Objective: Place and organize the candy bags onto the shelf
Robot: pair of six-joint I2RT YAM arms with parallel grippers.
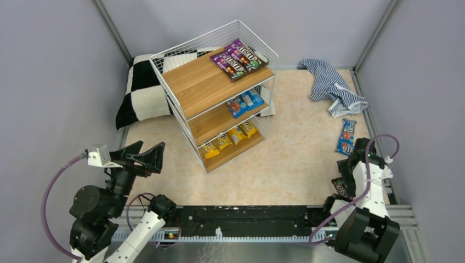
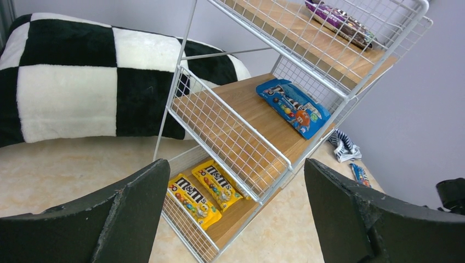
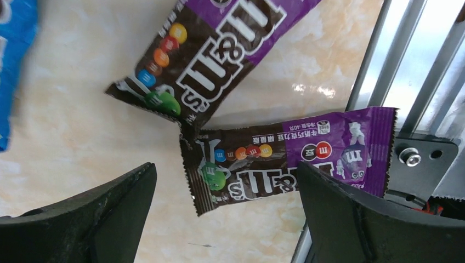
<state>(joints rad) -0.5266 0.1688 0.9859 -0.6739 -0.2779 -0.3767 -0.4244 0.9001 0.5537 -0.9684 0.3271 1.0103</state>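
Observation:
The white wire shelf [image 1: 181, 82] with wooden boards stands at the back centre. Purple candy bags [image 1: 238, 59] lie on its top board, blue ones [image 1: 245, 102] on the middle, yellow ones [image 1: 229, 140] on the bottom. My left gripper [image 1: 147, 153] is open and empty, facing the shelf [image 2: 249, 139]; its view shows yellow bags [image 2: 205, 189] and a blue bag [image 2: 293, 107]. My right gripper [image 1: 342, 183] is open, hovering over two purple bags [image 3: 285, 159] [image 3: 219, 49] on the floor by the rail. A blue bag [image 1: 346, 136] lies beyond it.
A black-and-white checkered cushion [image 1: 140, 90] lies left of the shelf. A blue-white striped cloth [image 1: 332, 87] lies at the back right. A metal rail [image 1: 247, 219] runs along the near edge, close to the purple bags [image 3: 406, 55]. Grey walls enclose the floor.

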